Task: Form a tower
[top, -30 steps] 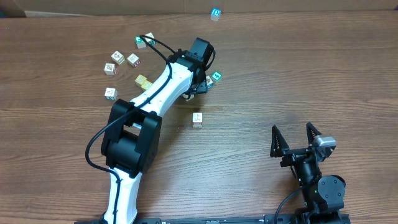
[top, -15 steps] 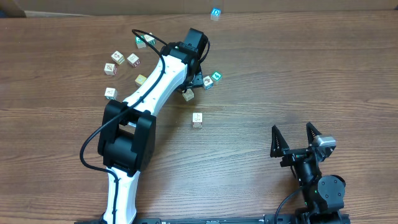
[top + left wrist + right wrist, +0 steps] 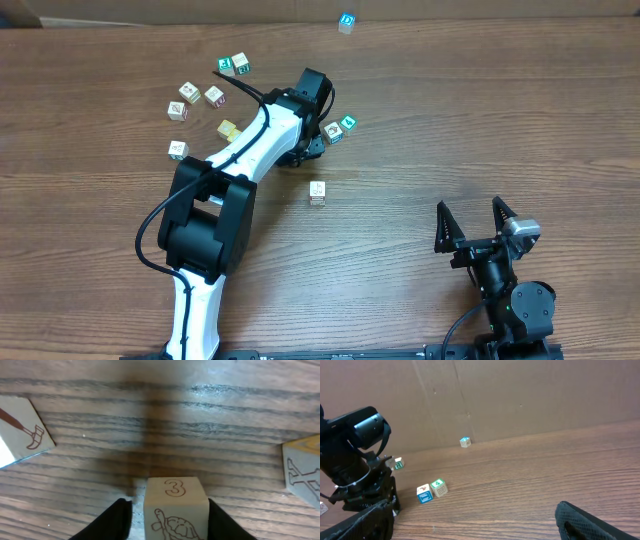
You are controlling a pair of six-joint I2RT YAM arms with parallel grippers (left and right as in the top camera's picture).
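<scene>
Two fingers of the left claw (image 3: 167, 505) flank a cube (image 3: 176, 512) printed with a 3 and a turtle, which rests on the tabletop (image 3: 150, 420). A sliver of wood shows between the left finger and the cube, so we judge the claw narrowed around it but not clamped. The step in hand is the gripping of one loose cube. The next move calls for a brief closure and a reopening at about the same place; a lone cube stands at the far edge, well apart. The right claw (image 3: 478, 222) rests spread wide and empty. Only the left wrist view shows this fit; the overhead view hides the cube beneath the arm. Only the overhead and right wrist views show the lone far cube.
</scene>
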